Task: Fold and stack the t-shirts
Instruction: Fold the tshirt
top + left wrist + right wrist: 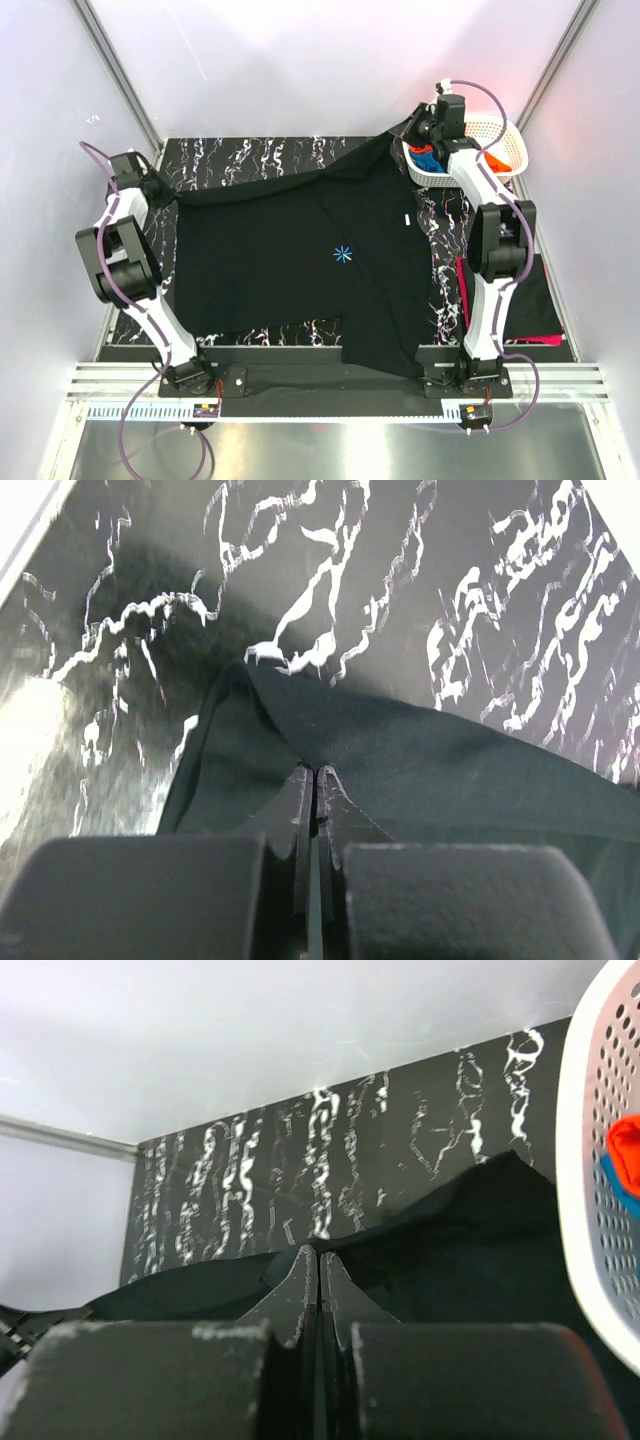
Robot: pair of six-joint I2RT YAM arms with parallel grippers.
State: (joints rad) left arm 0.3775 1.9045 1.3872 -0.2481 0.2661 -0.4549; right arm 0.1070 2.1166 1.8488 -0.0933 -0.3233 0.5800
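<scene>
The black t-shirt (300,260) lies spread over the middle of the tabletop (250,160). The left fingers (295,805) pinch its edge at 10 o'clock, and the right fingers (297,1282) pinch it at 1 o'clock. Just beside them, the white basket (508,135) holds an orange shirt (497,160) and a blue shirt (426,160).

Top view bright, even overhead light, back walls (330,60) blown white, black t-shirt (290,250) loses fold detail; L wrist: hard glare on bench (40,730) at left; both wrist fgnds soft.
</scene>
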